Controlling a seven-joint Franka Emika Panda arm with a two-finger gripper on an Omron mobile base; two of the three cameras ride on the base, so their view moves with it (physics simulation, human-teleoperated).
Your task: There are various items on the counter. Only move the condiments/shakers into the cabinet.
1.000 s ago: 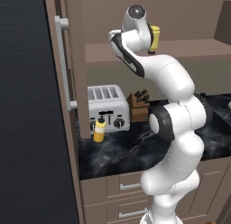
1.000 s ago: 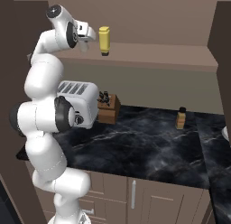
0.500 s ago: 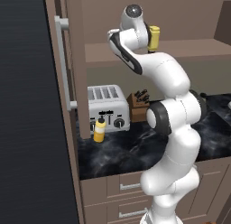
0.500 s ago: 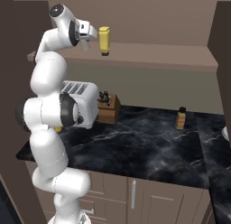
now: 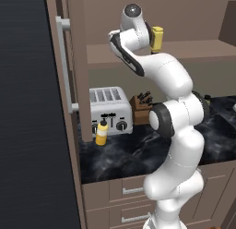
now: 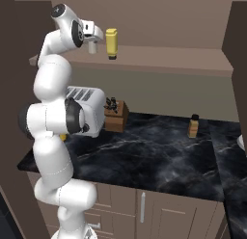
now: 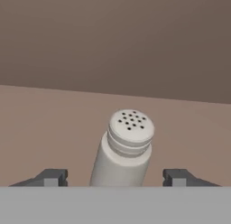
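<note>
My gripper [image 7: 116,177] is open at the cabinet shelf [image 6: 159,57], its fingertips [image 7: 56,176] spread wide on both sides of a pale grey shaker [image 7: 124,151] with a perforated top. The shaker rests on the shelf and touches neither finger. In the right base view the gripper [image 6: 92,42] is just left of a yellow bottle [image 6: 112,43] standing on the shelf, the same yellow bottle [image 5: 157,38] that appears in the left base view. A yellow squeeze bottle [image 5: 101,132] with a white collar stands on the counter [image 6: 144,156] before the toaster. A small tan bottle with a dark cap [image 6: 193,126] stands far right.
The silver toaster [image 5: 109,110] and the brown knife block [image 5: 142,103] sit at the back of the counter under the shelf. The cabinet door with its long bar handle [image 5: 64,62] stands open at the left. Brown drawers [image 5: 124,191] lie below.
The hand stays at the shelf by the yellow bottle. The arm's middle links have shifted slightly.
</note>
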